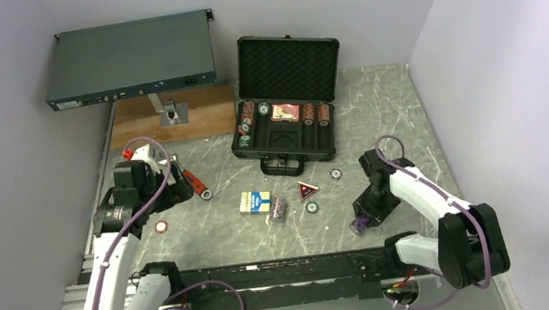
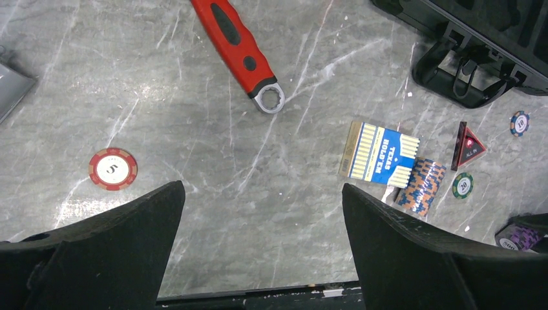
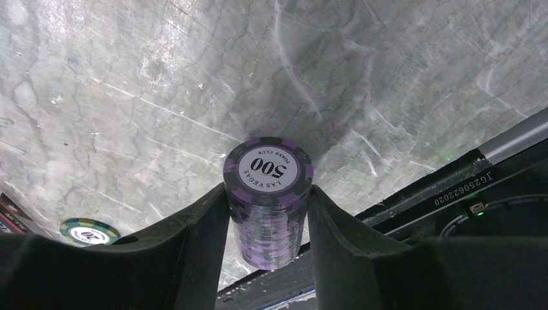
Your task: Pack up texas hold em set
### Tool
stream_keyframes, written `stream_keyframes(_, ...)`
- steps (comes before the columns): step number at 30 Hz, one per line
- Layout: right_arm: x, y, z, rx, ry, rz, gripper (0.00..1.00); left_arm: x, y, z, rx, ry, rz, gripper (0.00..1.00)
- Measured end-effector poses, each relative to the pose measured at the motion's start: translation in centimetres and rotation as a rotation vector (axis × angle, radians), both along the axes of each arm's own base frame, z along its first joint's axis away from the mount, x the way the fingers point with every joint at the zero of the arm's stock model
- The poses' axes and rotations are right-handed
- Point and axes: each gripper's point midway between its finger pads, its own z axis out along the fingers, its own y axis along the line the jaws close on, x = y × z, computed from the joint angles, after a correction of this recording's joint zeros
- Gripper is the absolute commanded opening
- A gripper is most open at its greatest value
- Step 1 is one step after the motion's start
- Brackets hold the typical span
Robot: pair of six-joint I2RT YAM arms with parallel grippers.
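Stacked purple chips [image 3: 268, 169] stood clamped between the fingers [image 3: 194, 245] of the right gripper [image 3: 268, 194] near the front edge of the table [image 3: 129, 77], while the left gripper [image 2: 262, 190] hung wide open and empty.

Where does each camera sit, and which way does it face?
Top external: above and behind the arms, looking down at the table and open case; left arm and right arm show.
Left wrist: on the left arm, facing down at the wrench; open left gripper shows.
Right wrist: on the right arm, facing down; right gripper clamps purple chip stack.
Shared: top and left wrist see the card box.
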Motion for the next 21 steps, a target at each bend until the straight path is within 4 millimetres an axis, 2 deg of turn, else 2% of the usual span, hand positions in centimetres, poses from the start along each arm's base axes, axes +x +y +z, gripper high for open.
stream_keyframes(4,0.0,0.0,0.0,-0.003,0.006,0.026,0.1,0.0,0.0,0.0,0.0,-0.001,0.001,0.97)
stream_keyframes(6,0.2,-0.2,0.0,-0.011,0.006,0.043,0.01,0.0,0.0,0.0,0.0,-0.001,0.001,0.97)
stream_keyframes(10,1.8,-0.4,1.5,-0.036,-0.02,0.105,0.0,0.0,0.0,0.0,0.0,-0.001,0.001,0.96)
stream_keyframes(16,8.2,0.4,6.8,-0.04,-0.191,0.268,0.0,0.0,0.0,0.0,0.001,0.0,0.002,0.97)
stream_keyframes(21,12.1,0.8,10.0,-0.061,-0.283,0.417,0.0,-0.2,0.3,-0.2,0.011,0.012,0.011,0.96)
